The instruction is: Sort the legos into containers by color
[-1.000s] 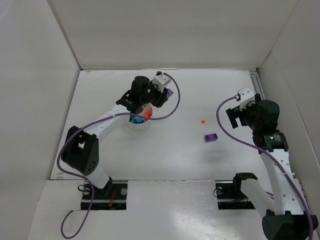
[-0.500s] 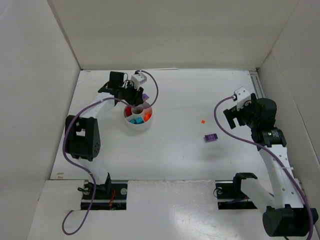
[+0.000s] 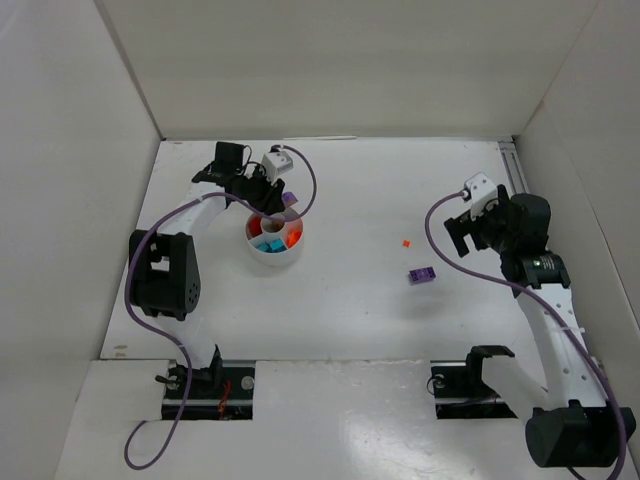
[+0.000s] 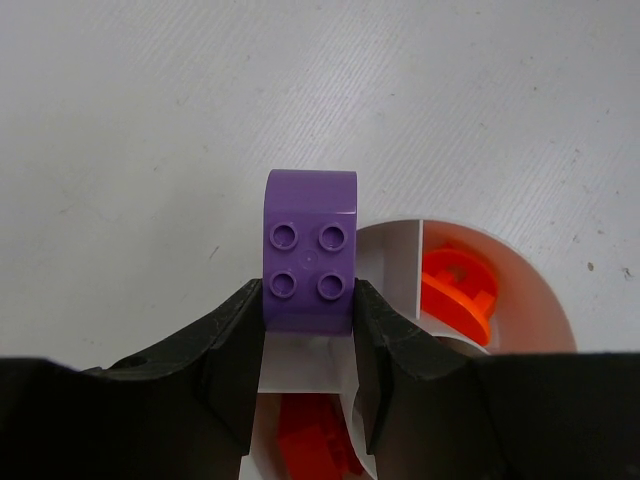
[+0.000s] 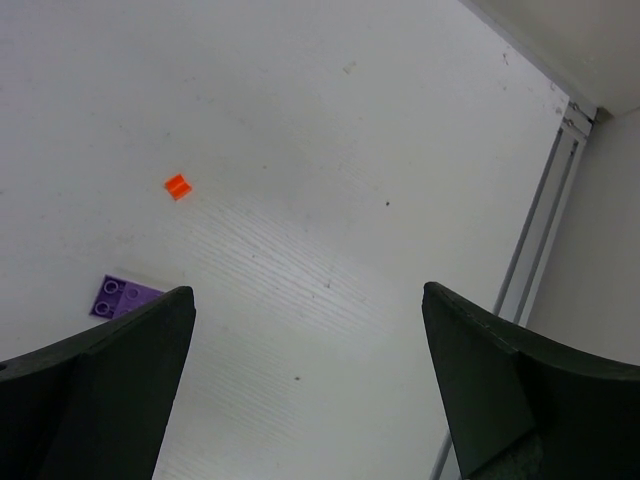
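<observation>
Purple brick [image 4: 310, 250], lower end hidden inside the pinching left hand [image 4: 307, 305].

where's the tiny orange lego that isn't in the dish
Top view: the orange lego lies on the table right of centre, just up-left of the flat purple brick, far from the dish.

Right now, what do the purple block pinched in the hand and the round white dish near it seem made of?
Purple block: looks like hard moulded plastic, smooth with a slight sheen; crisp round studs and even colour suggest it. White dish: probably plastic too, smooth and fairly matte, with thin, even dividing walls; ceramic can't be ruled out.
</observation>
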{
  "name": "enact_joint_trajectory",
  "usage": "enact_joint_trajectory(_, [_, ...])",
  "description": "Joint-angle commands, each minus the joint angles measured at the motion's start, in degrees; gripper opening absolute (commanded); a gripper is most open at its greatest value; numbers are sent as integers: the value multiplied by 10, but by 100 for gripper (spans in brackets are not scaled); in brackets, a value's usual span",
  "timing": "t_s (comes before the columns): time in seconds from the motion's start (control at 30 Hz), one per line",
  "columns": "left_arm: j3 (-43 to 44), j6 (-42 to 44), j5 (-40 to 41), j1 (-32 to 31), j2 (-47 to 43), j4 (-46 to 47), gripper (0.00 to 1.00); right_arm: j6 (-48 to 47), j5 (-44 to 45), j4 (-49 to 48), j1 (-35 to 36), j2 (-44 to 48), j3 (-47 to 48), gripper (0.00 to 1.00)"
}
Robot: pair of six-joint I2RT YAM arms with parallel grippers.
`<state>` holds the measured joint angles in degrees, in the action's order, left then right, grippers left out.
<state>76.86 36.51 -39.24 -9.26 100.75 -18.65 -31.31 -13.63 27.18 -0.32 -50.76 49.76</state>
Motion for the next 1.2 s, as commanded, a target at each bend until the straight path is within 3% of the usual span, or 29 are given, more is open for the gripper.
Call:
enact_joint_trajectory(0.0, [15, 16, -44, 1, -43, -20, 32, -19, -85, -57, -2, 2, -5, 100])
enact_joint_trajectory(0.17, [10, 3, -61, 1, -77, -7, 32, 29, -185, -161, -2, -20, -19, 100])
enact_joint_trajectory(0.23, [-4, 3, -61, 1, -100, 1, 32, 118, -233, -207, -2, -54, -19, 100])
enact_joint_trajectory(0.3, [-14, 8, -61, -4, -114, 8, 32, 200, -273, -282, 29, -121, -8, 100])
enact_joint_trajectory(0.4, [-34, 8, -61, -10, -136, 24, 32, 237, -315, -311, 108, -204, 73, 100])
enact_joint_trajectory(0.63, [-44, 8, -36, -29, -170, 30, 32, 376, -320, -390, 239, -386, 242, 100])
enact_joint_trajectory(0.83, [-70, 8, -42, -34, -194, 45, 32, 460, -279, -404, 262, -478, 313, 100])
enact_joint_trajectory(1.0, [-82, -2, -42, -39, -215, 63, 32, 549, -279, -428, 287, -565, 371, 100])
enact_joint_trajectory(1.17, [-88, -8, -29, -45, -220, 68, 32, 581, -300, -454, 313, -602, 403, 100])
